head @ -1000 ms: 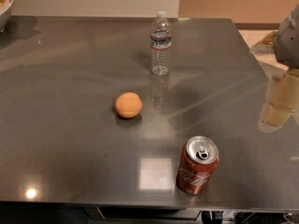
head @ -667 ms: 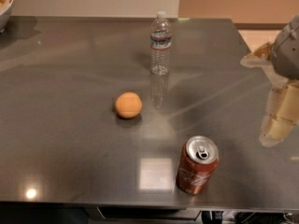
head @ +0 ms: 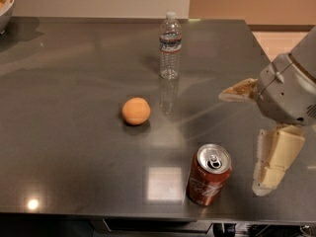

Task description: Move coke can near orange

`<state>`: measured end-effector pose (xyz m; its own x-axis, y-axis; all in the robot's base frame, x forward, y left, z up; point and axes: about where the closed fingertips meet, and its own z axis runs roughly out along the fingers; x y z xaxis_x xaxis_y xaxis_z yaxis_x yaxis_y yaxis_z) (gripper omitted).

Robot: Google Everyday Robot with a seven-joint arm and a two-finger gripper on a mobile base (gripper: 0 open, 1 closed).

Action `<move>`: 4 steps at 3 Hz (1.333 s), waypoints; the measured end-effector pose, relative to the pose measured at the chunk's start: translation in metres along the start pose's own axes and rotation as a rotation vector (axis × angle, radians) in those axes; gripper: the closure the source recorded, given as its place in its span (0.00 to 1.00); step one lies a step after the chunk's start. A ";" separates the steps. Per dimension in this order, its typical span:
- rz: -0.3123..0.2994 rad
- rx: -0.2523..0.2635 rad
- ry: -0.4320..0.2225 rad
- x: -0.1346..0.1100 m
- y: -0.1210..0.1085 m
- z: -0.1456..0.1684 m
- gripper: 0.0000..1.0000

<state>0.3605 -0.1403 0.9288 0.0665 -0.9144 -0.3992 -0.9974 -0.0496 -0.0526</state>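
Note:
The coke can [head: 209, 174] stands upright near the front edge of the dark table [head: 74, 147], its silver top with pull tab facing up. The orange [head: 136, 111] lies to the can's back left, well apart from it. My gripper [head: 242, 142] comes in from the right edge, just to the right of the can and not touching it. It is open wide and empty. One pale finger [head: 239, 90] points left above the can's level; the other finger [head: 274, 159] hangs down beside the can.
A clear plastic water bottle [head: 170, 46] stands upright behind the orange, toward the back middle. A white bowl [head: 4, 1] sits at the far left back corner. The table's right edge runs beneath my arm.
My gripper has moved left and further into view, closer to the coke can. The can, orange and bottle have not moved.

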 end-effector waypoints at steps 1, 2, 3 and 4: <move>-0.046 -0.026 -0.038 -0.015 0.012 0.022 0.00; -0.077 -0.049 -0.072 -0.024 0.020 0.037 0.00; -0.097 -0.070 -0.099 -0.030 0.027 0.044 0.00; -0.115 -0.083 -0.118 -0.033 0.032 0.048 0.19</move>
<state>0.3280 -0.0922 0.8964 0.1787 -0.8477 -0.4994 -0.9815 -0.1890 -0.0305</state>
